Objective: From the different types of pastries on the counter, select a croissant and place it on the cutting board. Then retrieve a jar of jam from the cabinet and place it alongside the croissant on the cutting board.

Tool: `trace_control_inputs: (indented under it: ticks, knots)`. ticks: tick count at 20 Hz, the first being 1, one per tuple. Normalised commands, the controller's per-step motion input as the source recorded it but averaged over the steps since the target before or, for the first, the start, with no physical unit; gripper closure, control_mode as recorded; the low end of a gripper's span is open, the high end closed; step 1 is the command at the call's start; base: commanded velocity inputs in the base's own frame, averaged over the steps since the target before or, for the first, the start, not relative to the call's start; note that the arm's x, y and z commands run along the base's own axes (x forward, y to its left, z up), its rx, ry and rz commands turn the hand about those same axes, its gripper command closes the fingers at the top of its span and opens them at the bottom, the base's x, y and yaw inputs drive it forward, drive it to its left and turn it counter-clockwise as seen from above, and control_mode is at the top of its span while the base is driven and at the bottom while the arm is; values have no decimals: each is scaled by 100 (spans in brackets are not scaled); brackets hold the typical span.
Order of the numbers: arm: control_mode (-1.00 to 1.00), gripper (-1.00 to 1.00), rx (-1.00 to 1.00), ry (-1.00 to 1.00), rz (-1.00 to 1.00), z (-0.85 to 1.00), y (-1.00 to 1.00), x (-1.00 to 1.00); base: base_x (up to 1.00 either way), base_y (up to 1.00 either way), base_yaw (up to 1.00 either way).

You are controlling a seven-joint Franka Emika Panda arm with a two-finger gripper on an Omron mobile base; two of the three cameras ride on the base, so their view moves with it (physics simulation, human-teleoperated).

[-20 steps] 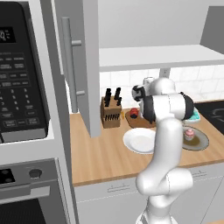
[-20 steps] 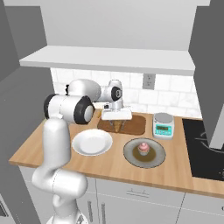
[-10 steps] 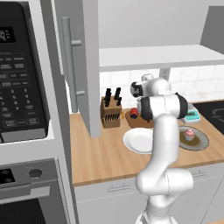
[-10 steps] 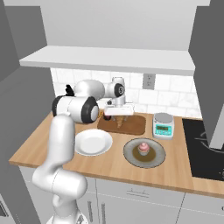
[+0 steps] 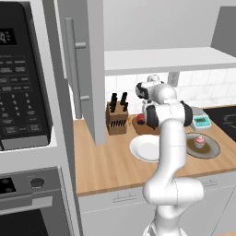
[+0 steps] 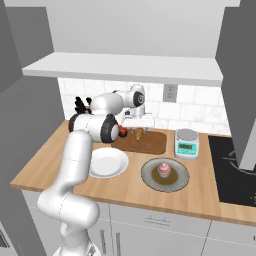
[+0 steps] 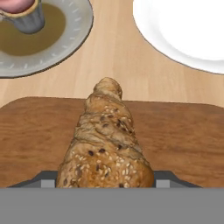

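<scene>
The golden-brown croissant (image 7: pixel 106 140) sits between my fingertips (image 7: pixel 44 178), just over the dark brown cutting board (image 7: pixel 183 140); whether it touches the wood I cannot tell. My gripper (image 6: pixel 137 128) points down over the board's (image 6: pixel 152 144) back part, shut on the croissant (image 6: pixel 137 134). A red jar of jam (image 5: pixel 140 119) stands at the board's left end, also in the right base view (image 6: pixel 123 132). The pink-frosted cupcake (image 6: pixel 164 169) rests on a grey plate (image 6: pixel 179 181). The cabinet door (image 5: pixel 94 69) hangs open above the counter (image 5: pixel 110 161).
A white plate (image 6: pixel 106 162) lies in front of the board. A knife block (image 5: pixel 116 118) stands left of the jar, a kitchen scale (image 6: pixel 186 143) right of the board. The black microwave (image 5: pixel 23 73) is at the left, the cooktop (image 6: pixel 235 170) at the right.
The arm's elbow has swung a little toward the board, while the hand moved back and a little right over the board. The jar, plates and cupcake have not moved.
</scene>
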Motion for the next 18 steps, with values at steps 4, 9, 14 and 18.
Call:
trace_control_inputs:
  ticks: [4,9,14,18]
  knots:
    - [-100,100,4,1,0,-23,-1,1,0,0,0]
    - [-100,100,4,1,0,-32,0,0,0,0,0]
    - [-100,100,5,0,0,-21,0,6,0,0,0]
    - [-100,-100,5,0,0,-21,0,2,0,0,0]
